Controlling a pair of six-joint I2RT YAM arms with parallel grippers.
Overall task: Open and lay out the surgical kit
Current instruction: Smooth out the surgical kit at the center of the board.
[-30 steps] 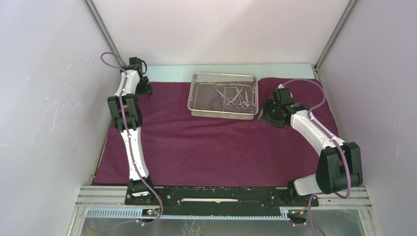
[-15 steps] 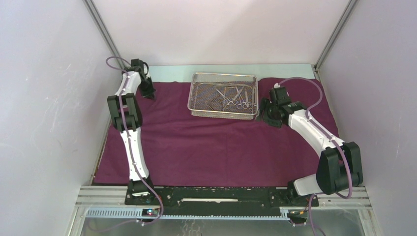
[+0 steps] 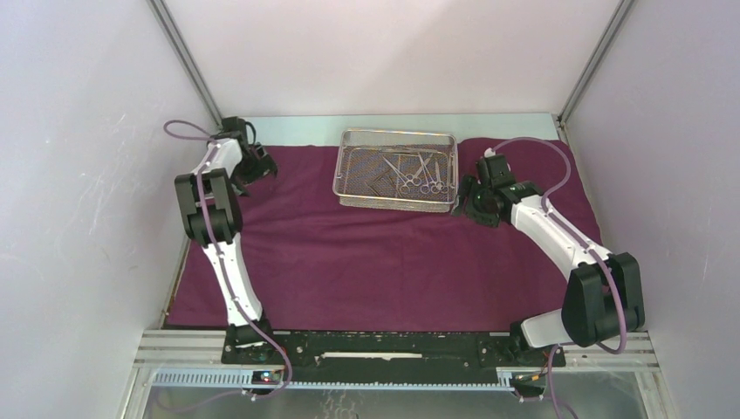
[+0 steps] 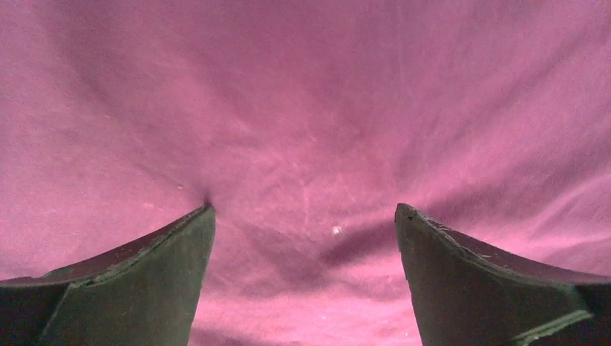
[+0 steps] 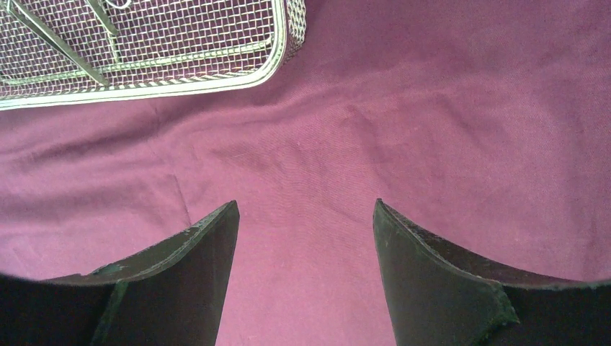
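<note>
Left claw (image 4: 304, 209): fingers apart, nothing between them. It is low over the purple cloth (image 4: 310, 108), and creases fan out from one fingertip (image 4: 205, 213). Contact cannot be confirmed. From overhead, this claw sits at the far left corner of the cloth.

Right claw (image 5: 305, 203): fingers apart and empty, above wrinkled cloth. It is just near and right of the wire tray (image 5: 277, 54).

The tray stands upright at the far centre of the cloth, well apart from the left claw and just beside the right claw. Slim steel instruments (image 3: 417, 173) lie inside it, mostly in its right half.

The cloth is spread open across the bench (image 3: 305, 128), and a pale strip of bench shows along the far edge.
</note>
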